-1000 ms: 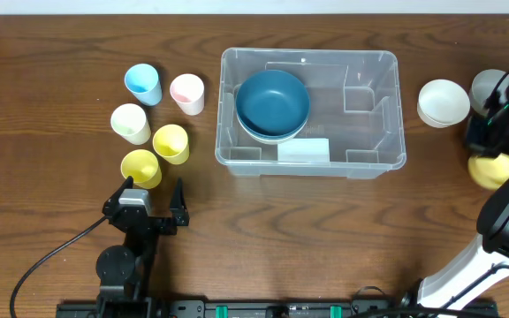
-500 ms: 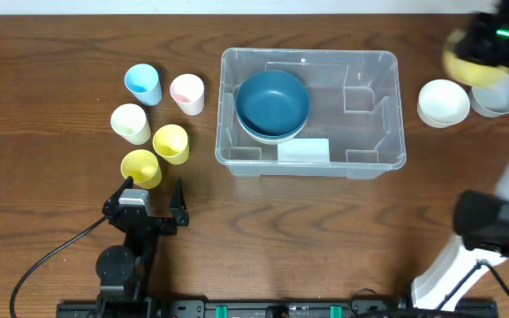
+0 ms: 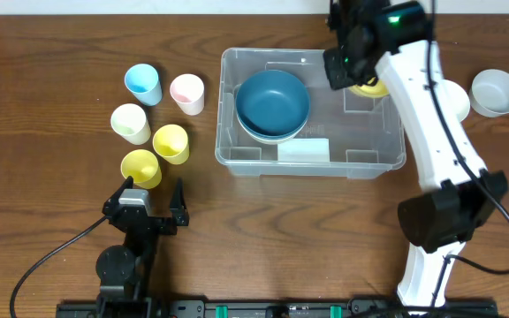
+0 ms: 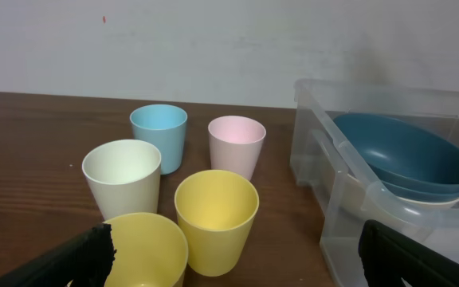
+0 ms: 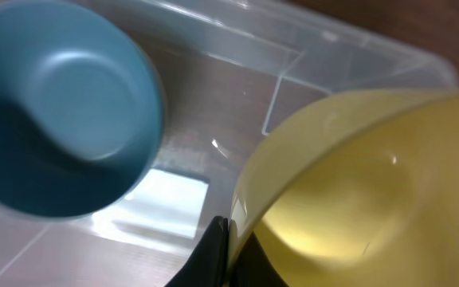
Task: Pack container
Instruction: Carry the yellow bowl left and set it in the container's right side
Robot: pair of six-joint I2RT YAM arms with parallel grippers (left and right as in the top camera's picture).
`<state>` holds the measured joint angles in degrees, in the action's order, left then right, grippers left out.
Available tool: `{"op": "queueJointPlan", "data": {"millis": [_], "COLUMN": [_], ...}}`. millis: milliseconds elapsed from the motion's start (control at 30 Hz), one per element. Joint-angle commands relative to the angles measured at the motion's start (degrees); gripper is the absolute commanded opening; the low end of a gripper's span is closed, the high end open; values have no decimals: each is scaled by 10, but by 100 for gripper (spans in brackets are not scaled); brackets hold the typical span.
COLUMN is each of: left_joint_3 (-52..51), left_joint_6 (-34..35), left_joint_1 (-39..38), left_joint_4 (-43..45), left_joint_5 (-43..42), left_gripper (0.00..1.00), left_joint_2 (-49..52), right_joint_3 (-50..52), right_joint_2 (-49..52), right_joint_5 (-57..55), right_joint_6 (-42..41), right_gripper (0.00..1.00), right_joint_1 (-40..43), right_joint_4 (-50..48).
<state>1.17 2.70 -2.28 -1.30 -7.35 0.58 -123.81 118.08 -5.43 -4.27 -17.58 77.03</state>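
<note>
The container (image 3: pixel 228 132), a clear plastic bin, stands at the table's middle with a white label (image 3: pixel 303 149) on its base. A blue bowl (image 3: pixel 273 102) sits in its left half, stacked on a paler one. My right gripper (image 3: pixel 347 66) hangs over the bin's back right part, shut on the rim of a yellow bowl (image 3: pixel 371 87). In the right wrist view the fingers (image 5: pixel 217 251) pinch that yellow bowl (image 5: pixel 357 191) above the bin floor (image 5: pixel 213 104), beside the blue bowl (image 5: pixel 62 119). My left gripper (image 3: pixel 151 196) rests open near the front edge, holding nothing.
Several cups stand left of the bin: blue (image 3: pixel 142 84), pink (image 3: pixel 187 93), cream (image 3: pixel 130 123) and two yellow (image 3: pixel 170 143) (image 3: pixel 140 167). Right of the bin are a white bowl (image 3: pixel 453 97), partly hidden by the arm, and a grey-white bowl (image 3: pixel 496 92).
The right arm has swung the yellow bowl from the table's right edge, round the back, to above the bin's right half. The left arm has not moved.
</note>
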Motion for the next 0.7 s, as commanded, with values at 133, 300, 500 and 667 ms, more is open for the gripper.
{"op": "queueJointPlan", "data": {"millis": [133, 300, 500, 667], "left_joint_3": [-9, -9, -9, -9], "left_joint_6": [-9, -9, -9, -9], "left_joint_1": [3, 3, 3, 3], "left_joint_4": [-20, -20, -20, -20], "left_joint_5": [-10, -10, -10, -10], "left_gripper": [98, 98, 98, 98], "left_joint_2": [-3, -3, -3, -3], "right_joint_3": [116, 168, 217, 239], "right_joint_2": [3, 3, 8, 16], "right_joint_5": [8, 38, 52, 51], "right_joint_6": [-8, -8, -15, -16], "right_gripper": [3, 3, 4, 5], "right_joint_1": [1, 0, 0, 0], "right_joint_4": [-75, -131, -184, -214]}}
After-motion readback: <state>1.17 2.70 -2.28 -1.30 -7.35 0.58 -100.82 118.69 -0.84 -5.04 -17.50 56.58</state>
